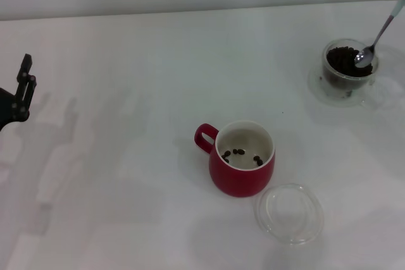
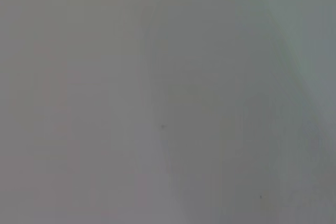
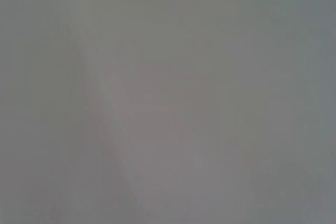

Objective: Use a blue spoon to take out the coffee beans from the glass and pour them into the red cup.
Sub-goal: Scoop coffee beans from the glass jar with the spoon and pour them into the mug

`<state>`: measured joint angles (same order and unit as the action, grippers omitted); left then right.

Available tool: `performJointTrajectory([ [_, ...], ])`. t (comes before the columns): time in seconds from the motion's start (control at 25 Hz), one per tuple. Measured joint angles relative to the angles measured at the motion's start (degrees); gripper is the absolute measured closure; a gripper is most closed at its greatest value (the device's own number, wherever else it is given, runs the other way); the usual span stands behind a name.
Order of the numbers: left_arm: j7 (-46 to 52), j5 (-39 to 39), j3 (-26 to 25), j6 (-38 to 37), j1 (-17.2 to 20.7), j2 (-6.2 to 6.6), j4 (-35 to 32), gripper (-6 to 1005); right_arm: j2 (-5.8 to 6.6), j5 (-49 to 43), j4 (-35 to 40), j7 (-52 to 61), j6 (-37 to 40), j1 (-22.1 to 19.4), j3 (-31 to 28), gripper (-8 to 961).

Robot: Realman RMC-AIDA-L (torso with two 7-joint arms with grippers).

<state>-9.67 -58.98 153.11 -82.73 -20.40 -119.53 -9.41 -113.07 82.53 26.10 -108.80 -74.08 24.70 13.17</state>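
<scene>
White tabletop (image 1: 126, 61), pale wall behind. Both wrist views show only blank grey. Left gripper (image 1: 22, 90) at left edge, fingers can't tell; right gripper cut off. Blue spoon (image 1: 378, 33) slants, handle up-right out of view, bowl in the glass (image 1: 348, 67) on coffee beans (image 1: 342, 61), far right. Red cup (image 1: 243, 159) centre, few beans inside; clear lid (image 1: 290, 213) beside it.

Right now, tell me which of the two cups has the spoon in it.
The glass at far right, full of coffee beans: the blue spoon dips its bowl into it. The red cup holds only a few beans.
</scene>
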Motion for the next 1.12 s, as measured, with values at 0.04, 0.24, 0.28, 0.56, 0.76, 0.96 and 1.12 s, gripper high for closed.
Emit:
performJointTrajectory([
  [0.04,0.0,0.0,0.0,0.0,0.0,0.00,0.0,456,-0.20,0.0,0.0,-0.6,0.1,0.1,0.0,796],
  [0.24,0.1,-0.1,0.0,0.1,0.0,0.00,0.0,456,-0.92,0.0,0.0,-2.0,2.0,0.9,0.1,796],
  [0.28,0.1,-0.1,0.0,0.1,0.0,0.00,0.0,456,-1.10,0.0,0.0,-2.0,2.4,1.1,0.1,796],
  [0.56,0.1,-0.2,0.0,0.5,0.1,0.03,0.0,456,-1.84,-0.1,-1.4,-1.4,4.9,2.1,0.1,795],
  [0.76,0.1,-0.2,0.0,0.5,0.1,0.17,0.1,456,-1.91,0.1,-2.4,-0.4,5.8,2.2,-0.4,794],
  [0.96,0.1,-0.2,0.0,0.7,-0.4,0.28,0.5,456,-1.85,0.2,-3.5,3.1,7.4,1.7,-0.5,794],
  [1.12,0.1,-0.2,0.0,1.4,-0.5,0.31,0.7,456,-1.54,0.2,-3.8,7.8,8.4,1.5,-0.5,793],
])
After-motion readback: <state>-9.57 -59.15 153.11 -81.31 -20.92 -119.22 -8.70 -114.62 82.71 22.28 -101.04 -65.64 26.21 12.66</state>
